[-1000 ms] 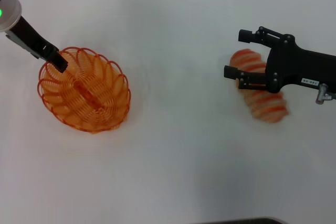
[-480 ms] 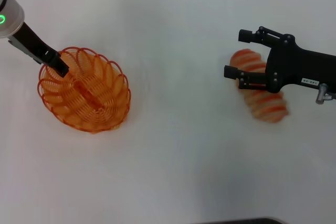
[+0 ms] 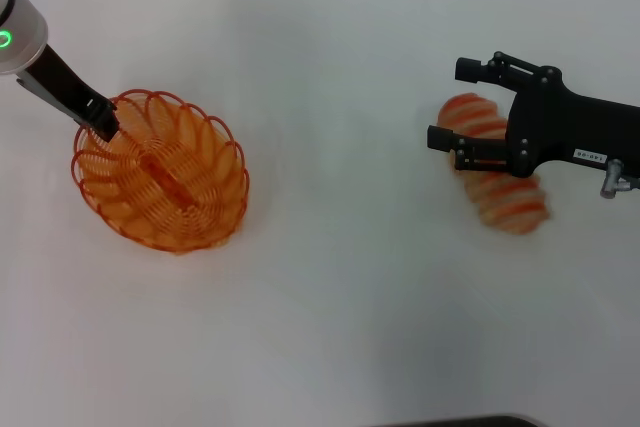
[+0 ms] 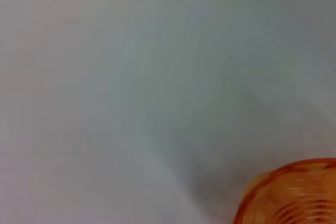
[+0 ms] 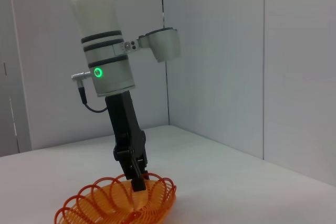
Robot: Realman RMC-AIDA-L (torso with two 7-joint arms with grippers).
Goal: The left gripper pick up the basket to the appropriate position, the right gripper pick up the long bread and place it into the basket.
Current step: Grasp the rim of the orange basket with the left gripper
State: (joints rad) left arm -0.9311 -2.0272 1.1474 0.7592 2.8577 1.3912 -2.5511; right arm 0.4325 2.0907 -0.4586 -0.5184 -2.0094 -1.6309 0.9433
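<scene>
White tabletop (image 3: 330, 327) fills head view, plain, matte, evenly lit, soft faint shadows. Dark edge strip (image 3: 460, 421) at near side of table, centre-right. Right wrist view: same white surface (image 5: 252, 187) runs to pale grey-white wall panels (image 5: 220, 51); vertical seams between panels, one corner joint (image 5: 164, 72) behind table's far edge. Another seam (image 5: 263, 61) further along. Light diffuse, no visible window or lamp. Left wrist view: blurred pale grey surface, orange wire basket's rim at lower right.

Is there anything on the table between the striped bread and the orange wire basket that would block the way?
Nothing visible. The white table is bare between the striped tan long bread, under the right gripper, and the orange wire basket, where the left gripper sits at the rim.
</scene>
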